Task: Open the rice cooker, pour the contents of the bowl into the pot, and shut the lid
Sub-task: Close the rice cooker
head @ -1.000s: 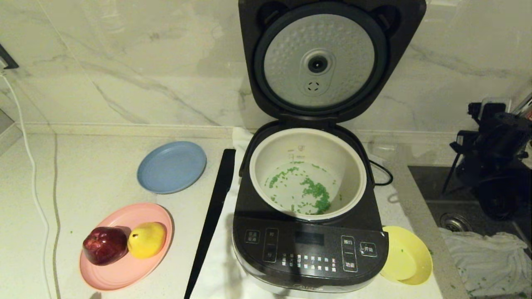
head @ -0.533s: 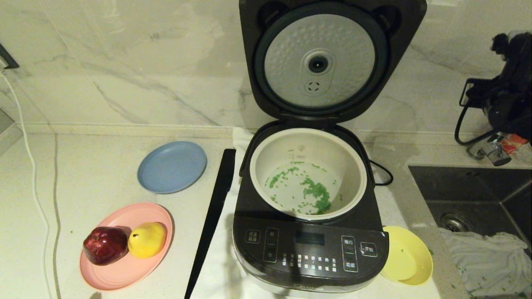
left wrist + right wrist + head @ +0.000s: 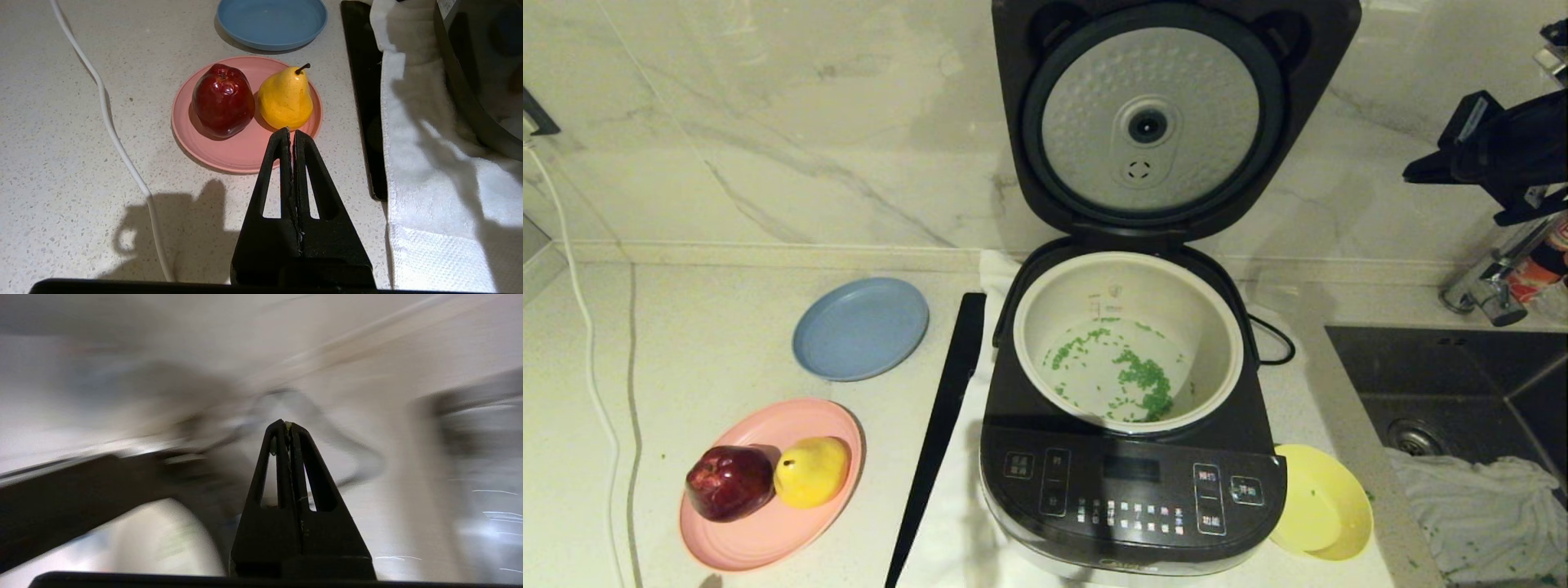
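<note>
The rice cooker [image 3: 1131, 482] stands in the middle of the counter with its lid [image 3: 1152, 122] raised upright, the silver plate facing me. Green contents [image 3: 1143, 380] lie scattered on the floor of the cream pot [image 3: 1217, 327]. The yellow bowl [image 3: 1319, 502] rests tilted against the cooker's right front corner, holding only a few green specks. My right arm [image 3: 1503, 155] is high at the far right, level with the lid. The right gripper [image 3: 288, 424] is shut, a small green scrap stuck at its tips. The left gripper [image 3: 291, 131] is shut and empty, parked above the pink plate's near edge.
A blue plate [image 3: 860, 328] and a pink plate [image 3: 768, 531] with a red apple [image 3: 729, 482] and a yellow pear [image 3: 810, 471] lie left of the cooker. A black strip [image 3: 939, 433] lies alongside it. A sink [image 3: 1454, 384], a faucet [image 3: 1494, 282] and a cloth [image 3: 1478, 506] are at the right.
My right arm has risen from low over the sink to high at the right edge, swinging fast. Cooker, bowl and left arm have not moved.
</note>
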You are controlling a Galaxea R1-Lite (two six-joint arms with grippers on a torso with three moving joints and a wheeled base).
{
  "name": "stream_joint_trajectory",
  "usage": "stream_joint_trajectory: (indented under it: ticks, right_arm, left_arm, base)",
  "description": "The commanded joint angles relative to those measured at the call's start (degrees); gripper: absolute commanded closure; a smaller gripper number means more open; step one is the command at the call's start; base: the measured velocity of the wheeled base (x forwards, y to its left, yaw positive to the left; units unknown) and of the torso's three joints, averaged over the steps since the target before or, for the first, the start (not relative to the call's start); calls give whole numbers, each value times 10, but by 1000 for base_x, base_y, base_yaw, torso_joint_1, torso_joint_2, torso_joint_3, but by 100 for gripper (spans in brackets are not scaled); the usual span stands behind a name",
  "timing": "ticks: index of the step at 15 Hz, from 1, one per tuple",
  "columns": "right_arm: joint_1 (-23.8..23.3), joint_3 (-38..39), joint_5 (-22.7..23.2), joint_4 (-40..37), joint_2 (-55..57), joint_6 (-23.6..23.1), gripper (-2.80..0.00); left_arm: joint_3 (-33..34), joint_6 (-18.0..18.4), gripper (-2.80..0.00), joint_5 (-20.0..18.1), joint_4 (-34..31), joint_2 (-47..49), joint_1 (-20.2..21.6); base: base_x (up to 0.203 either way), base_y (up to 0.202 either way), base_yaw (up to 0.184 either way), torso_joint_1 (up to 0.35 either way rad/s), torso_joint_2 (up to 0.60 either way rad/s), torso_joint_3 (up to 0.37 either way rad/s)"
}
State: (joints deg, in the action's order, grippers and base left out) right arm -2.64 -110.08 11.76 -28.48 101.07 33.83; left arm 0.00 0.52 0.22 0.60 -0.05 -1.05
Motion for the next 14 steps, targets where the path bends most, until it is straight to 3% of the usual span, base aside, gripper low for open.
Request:
stream_joint_trajectory:
  ticks: [1,4,8,14]
  right_arm:
    - [-8,-5,106,51,17,32,0]
    - [-3,-3,143,92,21,37,0]
    - [2,13,175,217,36,70,0]
    - [46,31,217,310,58,72,0]
  left_arm:
    - [2,0,0,0,0,0,0]
    - [2,0,0,0,0,0,0]
    - [2,0,0,0,0,0,0]
    - [2,0,0,0,0,0,0]
  base:
    - [0,0,0,0,0,0]
    - [0,0,0,0,0,0]
    - [0,0,0,0,0,0]
    - [0,0,0,0,0,0]
